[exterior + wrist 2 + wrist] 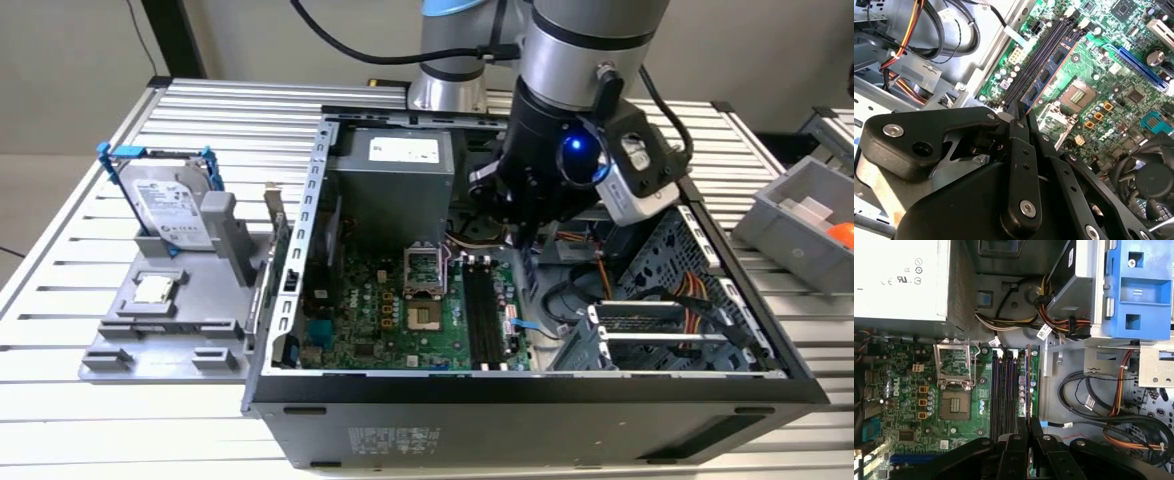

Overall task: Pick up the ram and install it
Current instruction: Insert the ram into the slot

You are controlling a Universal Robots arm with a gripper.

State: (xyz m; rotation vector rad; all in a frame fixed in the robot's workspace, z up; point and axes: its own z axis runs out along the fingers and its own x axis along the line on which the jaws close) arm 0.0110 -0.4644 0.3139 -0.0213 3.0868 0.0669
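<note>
The ram (pixel 1048 74) is a thin stick with dark chips, and my gripper (pixel 1021 112) is shut on its near end. In the first wrist view the ram (pixel 1028 385) shows edge-on, reaching away from the gripper (pixel 1028 426). It lies along the long black memory slots (pixel 1001 390) on the side nearest the case's cables. I cannot tell whether it touches a slot. In the exterior view the gripper (pixel 523 238) hangs inside the open computer case (pixel 534 385), over the far end of the memory slots (pixel 483 315).
A grey power supply (pixel 391 180) stands at the back of the case, with the CPU socket (pixel 420 270) beside the slots. Cable bundles (pixel 674 300) and a drive cage fill the exterior view's right. A hard drive in a blue frame (pixel 171 205) stands on a grey fixture outside.
</note>
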